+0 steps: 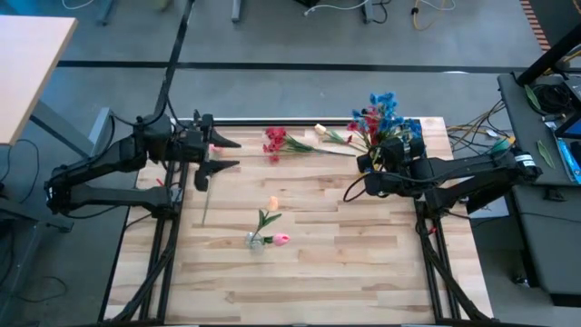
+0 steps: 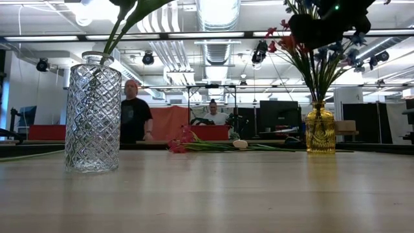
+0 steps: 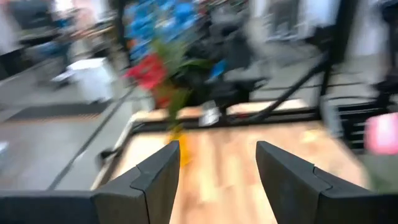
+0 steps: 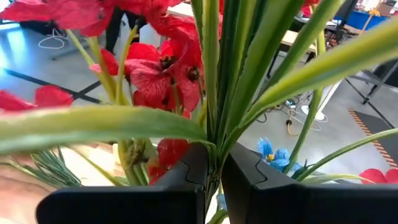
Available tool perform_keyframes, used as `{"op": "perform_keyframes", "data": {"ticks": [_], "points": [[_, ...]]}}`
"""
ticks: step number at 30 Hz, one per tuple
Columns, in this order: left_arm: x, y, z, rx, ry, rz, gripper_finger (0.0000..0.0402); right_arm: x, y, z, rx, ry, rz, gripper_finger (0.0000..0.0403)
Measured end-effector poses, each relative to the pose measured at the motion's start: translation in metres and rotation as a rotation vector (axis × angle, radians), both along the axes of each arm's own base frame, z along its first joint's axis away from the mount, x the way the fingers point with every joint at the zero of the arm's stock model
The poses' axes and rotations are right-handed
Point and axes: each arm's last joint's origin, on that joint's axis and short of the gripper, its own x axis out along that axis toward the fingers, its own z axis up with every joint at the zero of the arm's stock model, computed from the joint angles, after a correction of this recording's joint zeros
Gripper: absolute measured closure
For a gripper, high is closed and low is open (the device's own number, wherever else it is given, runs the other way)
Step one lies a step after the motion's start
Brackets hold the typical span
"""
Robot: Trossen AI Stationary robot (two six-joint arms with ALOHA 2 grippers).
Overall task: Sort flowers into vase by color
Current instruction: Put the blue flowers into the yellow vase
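A clear glass vase near the table's middle holds a peach bud and a pink bud. An amber vase at the far right holds blue flowers and red flowers. A red flower and a cream bud lie on the table at the far edge. My right gripper is beside and above the amber vase, shut on a red flower's stem. My left gripper hovers open and empty at the far left. My right gripper pinches the red flower's green stem and leaves between its two fingers, which lie across the stem. The red blooms stand beyond the fingertips. The fingers hide the stem's lower part, so I cannot tell whether it reaches into the amber vase.
A thin green stem lies on the wood below my left gripper. The near third of the table is bare wood. Two people stand in the room beyond the far edge.
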Motion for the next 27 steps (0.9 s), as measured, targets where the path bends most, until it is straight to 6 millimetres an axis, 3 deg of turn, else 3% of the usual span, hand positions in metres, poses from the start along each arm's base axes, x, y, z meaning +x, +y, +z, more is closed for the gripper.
{"op": "perform_keyframes", "data": {"ticks": [6,14,27], "points": [[-0.008,0.003,-0.007,0.008,0.089,0.186,0.0206,0.003,0.0,-0.003,0.0,-0.004,-0.008,0.0385],[-0.019,0.002,-0.008,-0.003,0.105,0.246,0.0206,0.013,0.0,-0.013,-0.034,0.049,-0.021,0.0385],[-0.026,0.002,-0.028,-0.096,0.26,0.356,0.0206,0.016,0.0,-0.017,-0.002,0.071,-0.007,0.0361]]}}
